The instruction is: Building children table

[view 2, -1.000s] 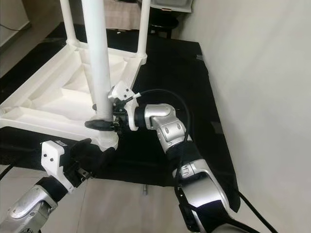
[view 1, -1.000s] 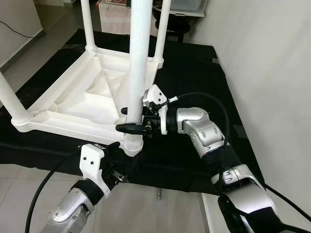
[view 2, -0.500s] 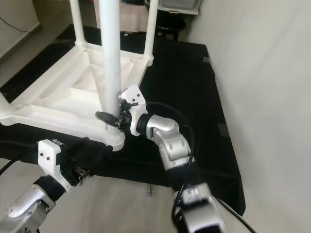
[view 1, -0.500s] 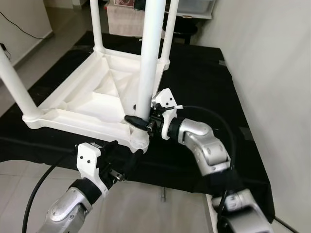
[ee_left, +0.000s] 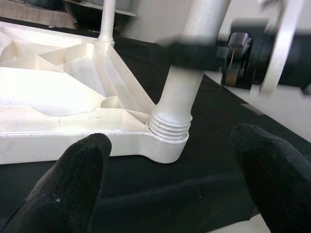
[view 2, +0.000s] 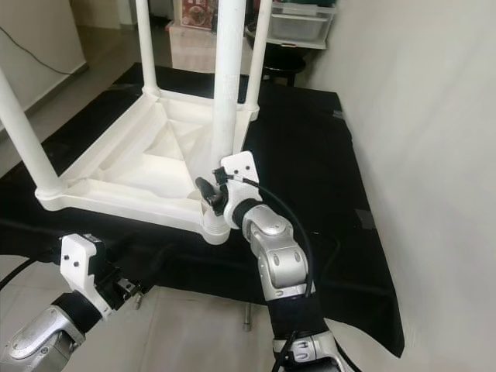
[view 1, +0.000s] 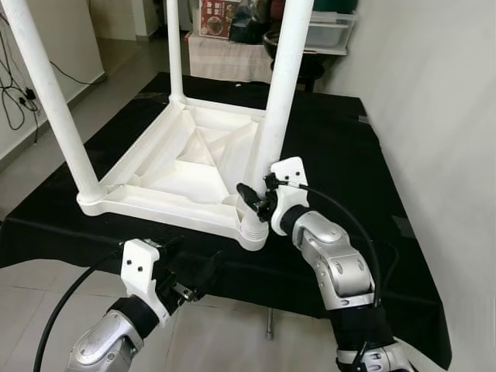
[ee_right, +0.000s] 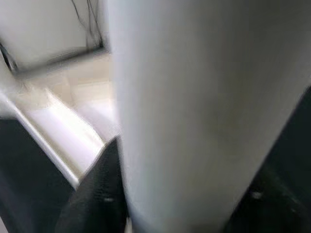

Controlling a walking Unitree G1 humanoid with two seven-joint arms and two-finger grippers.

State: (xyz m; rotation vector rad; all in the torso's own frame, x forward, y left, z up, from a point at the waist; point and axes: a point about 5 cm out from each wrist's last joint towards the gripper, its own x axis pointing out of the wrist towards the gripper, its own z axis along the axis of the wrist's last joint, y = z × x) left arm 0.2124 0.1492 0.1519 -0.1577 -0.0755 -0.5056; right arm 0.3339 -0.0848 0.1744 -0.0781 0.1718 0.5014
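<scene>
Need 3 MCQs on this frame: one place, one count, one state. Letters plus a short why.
1. Where is the right hand?
A. at the near table leg, just above its socket
B. on the floor
C. at the far left leg

2. How many legs stand up from the upturned white table?
A. two
B. three
C. four

3. The left hand is:
A. shut on the leg
B. open, short of the table corner
C. shut on a cable

Answers:
1 A, its black fingers sit on both sides of the near leg.
2 C, one leg rises at each corner.
3 B, the left wrist view has its fingers spread apart with nothing between them.
</scene>
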